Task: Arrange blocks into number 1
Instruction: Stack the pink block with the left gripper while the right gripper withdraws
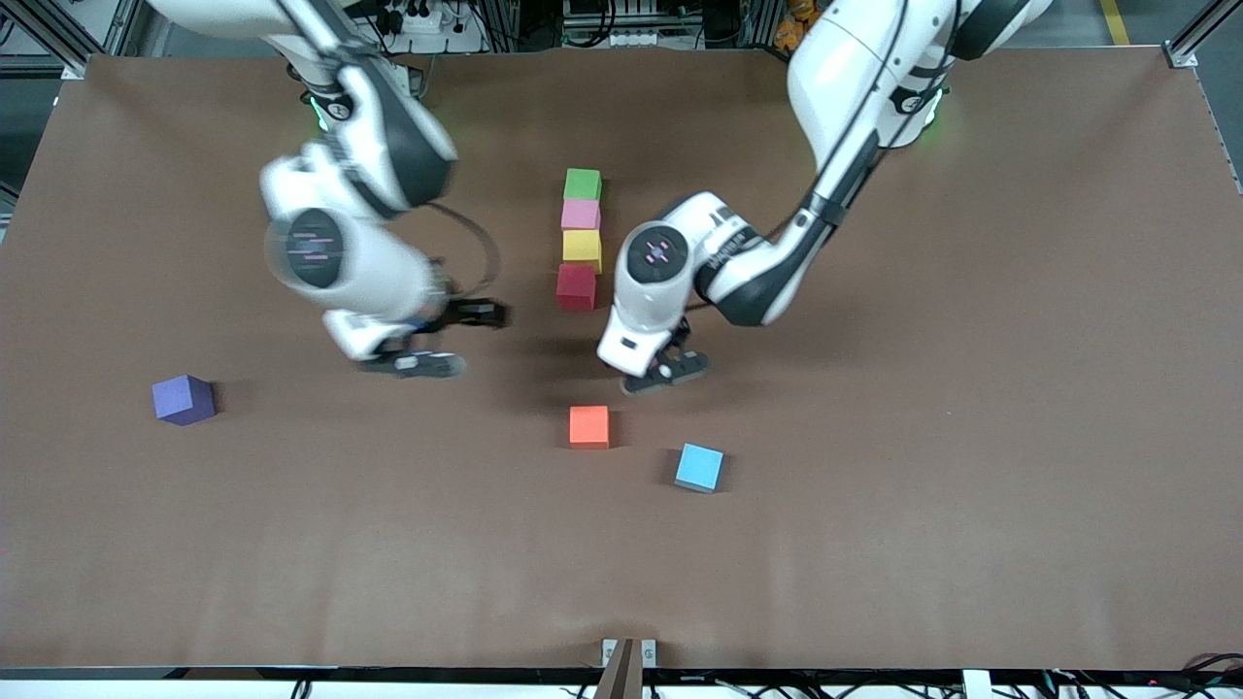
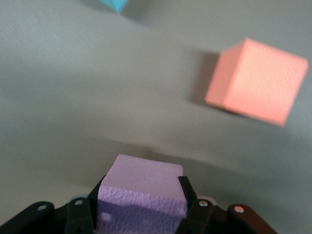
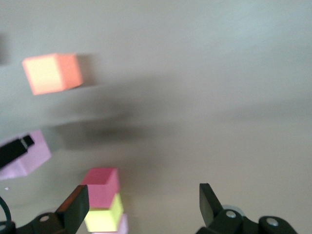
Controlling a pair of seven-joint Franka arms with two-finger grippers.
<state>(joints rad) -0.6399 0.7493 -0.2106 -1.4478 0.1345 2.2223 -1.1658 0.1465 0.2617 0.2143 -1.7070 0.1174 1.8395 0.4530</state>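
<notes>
A column of touching blocks lies mid-table: green (image 1: 583, 183) farthest from the front camera, then pink (image 1: 581, 214), yellow (image 1: 582, 249) and red (image 1: 576, 286) nearest. My left gripper (image 1: 670, 369) hangs just above the table between the red block and the orange cube, shut on the second pink block (image 2: 144, 187). The hand hides that block in the front view. My right gripper (image 1: 454, 339) is open with nothing in it, high over the table beside the column toward the right arm's end. Its wrist view shows the red block (image 3: 101, 186) and yellow block (image 3: 104, 213).
An orange cube (image 1: 588, 426) and a light blue cube (image 1: 699, 467) lie nearer the front camera than the column. A purple cube (image 1: 183, 399) sits toward the right arm's end. The orange cube (image 2: 257, 81) is close to the held pink block.
</notes>
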